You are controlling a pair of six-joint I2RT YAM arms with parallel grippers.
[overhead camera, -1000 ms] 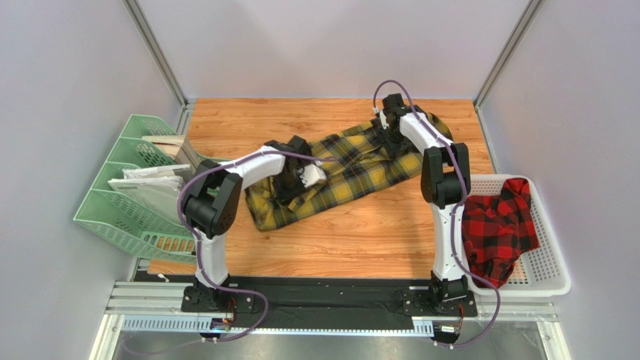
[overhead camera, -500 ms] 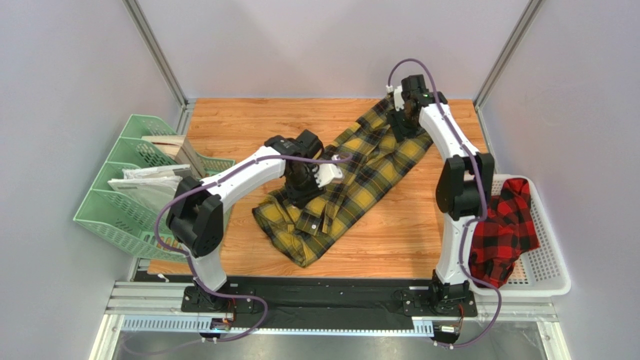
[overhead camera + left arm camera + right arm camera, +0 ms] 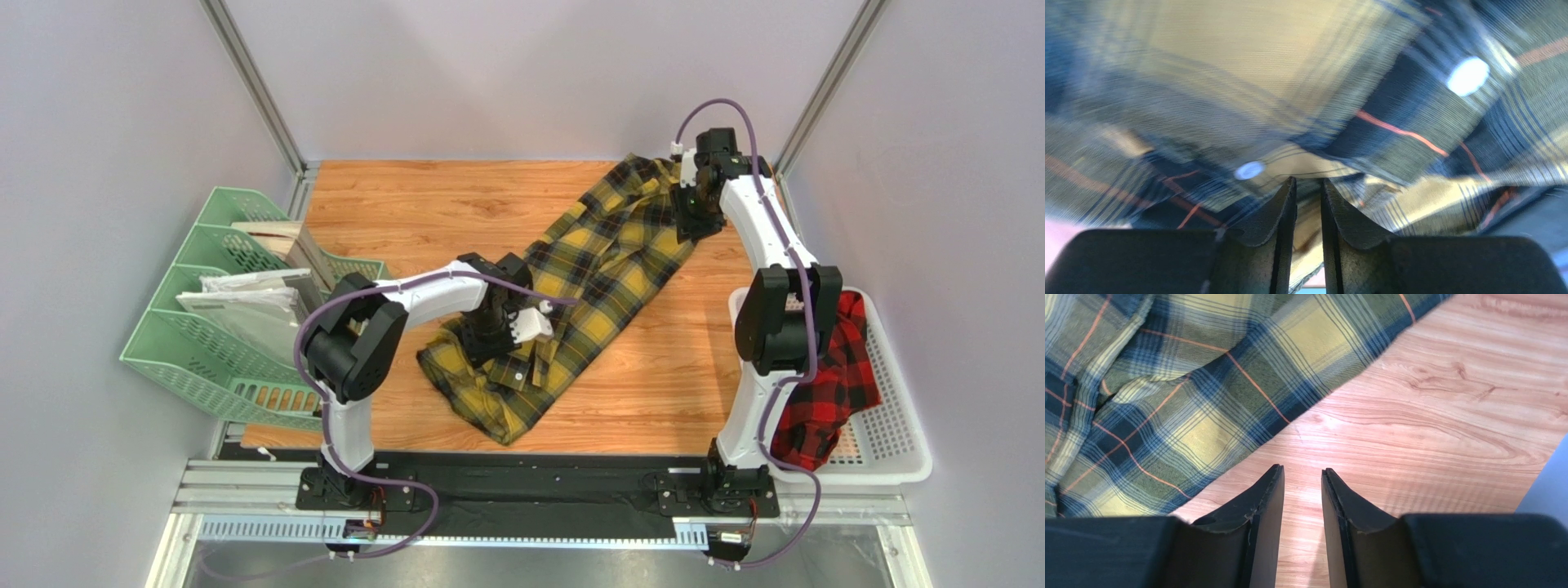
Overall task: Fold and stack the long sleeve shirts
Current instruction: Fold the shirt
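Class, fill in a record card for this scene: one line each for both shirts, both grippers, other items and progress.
yellow shirt: unfolded, rumpled, lying diagonally across the wooden table
red shirt: heaped in the white basket at the right
left gripper: shut on a fold of the yellow shirt
right gripper: open, empty, over bare wood beside the shirt's far end
other items: green file rack holding papers, at the left
progress: nothing folded or stacked yet

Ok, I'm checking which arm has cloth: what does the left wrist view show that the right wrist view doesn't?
Left wrist only: the left gripper nearly closed on a fold of the yellow-and-black shirt, plus white buttons. Right wrist only: the right gripper slightly parted, empty, over bare wooden table. Both: that same plaid shirt.
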